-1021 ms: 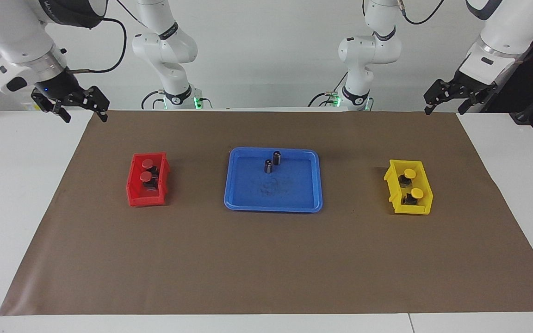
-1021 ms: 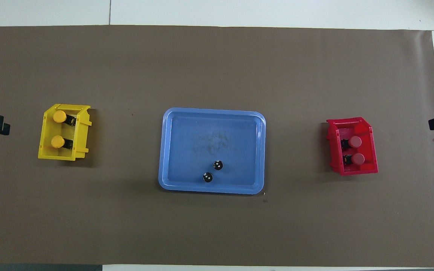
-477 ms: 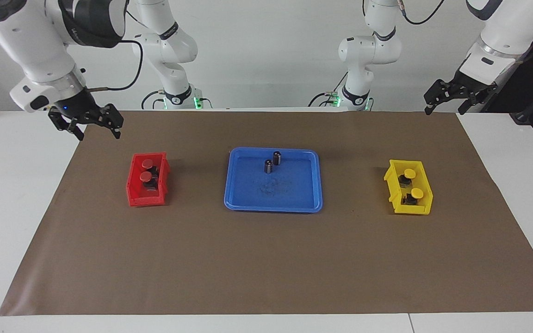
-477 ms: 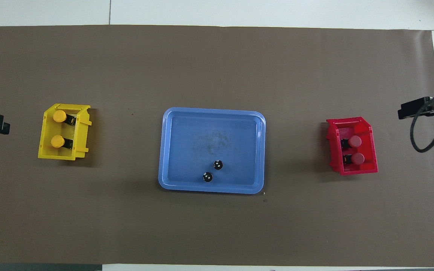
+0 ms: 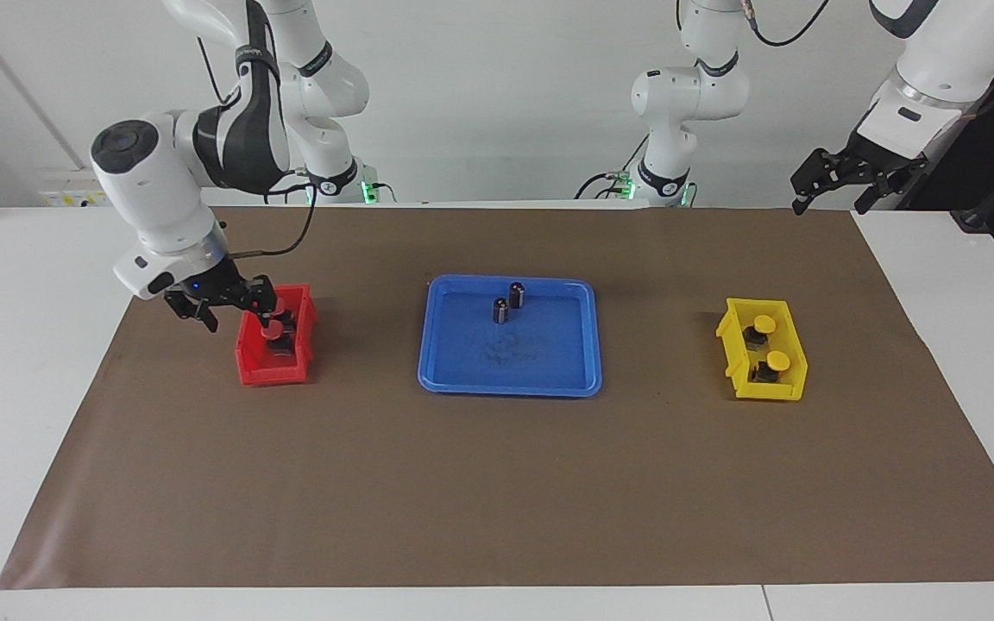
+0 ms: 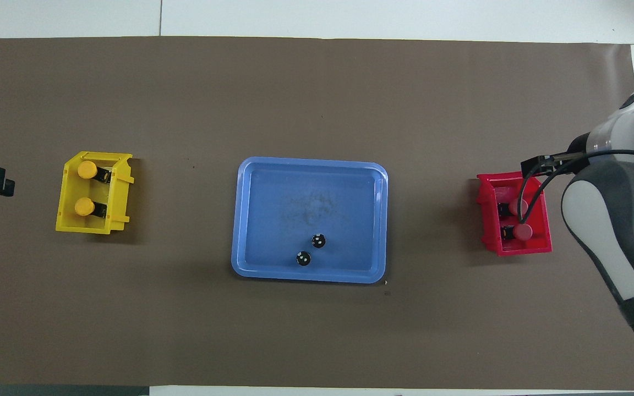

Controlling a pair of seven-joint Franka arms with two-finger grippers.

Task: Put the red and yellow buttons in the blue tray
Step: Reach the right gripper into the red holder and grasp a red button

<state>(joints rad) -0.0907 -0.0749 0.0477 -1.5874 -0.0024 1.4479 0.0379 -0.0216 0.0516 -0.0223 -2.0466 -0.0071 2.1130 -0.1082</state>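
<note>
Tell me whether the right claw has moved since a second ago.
Yes. The right claw has come down from the right to the red bin, over the red buttons.

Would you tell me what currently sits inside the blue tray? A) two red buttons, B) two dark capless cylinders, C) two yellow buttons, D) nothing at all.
B: only two dark capless cylinders stand in the blue tray; the red buttons are in the red bin and the yellow buttons in the yellow bin.
</note>
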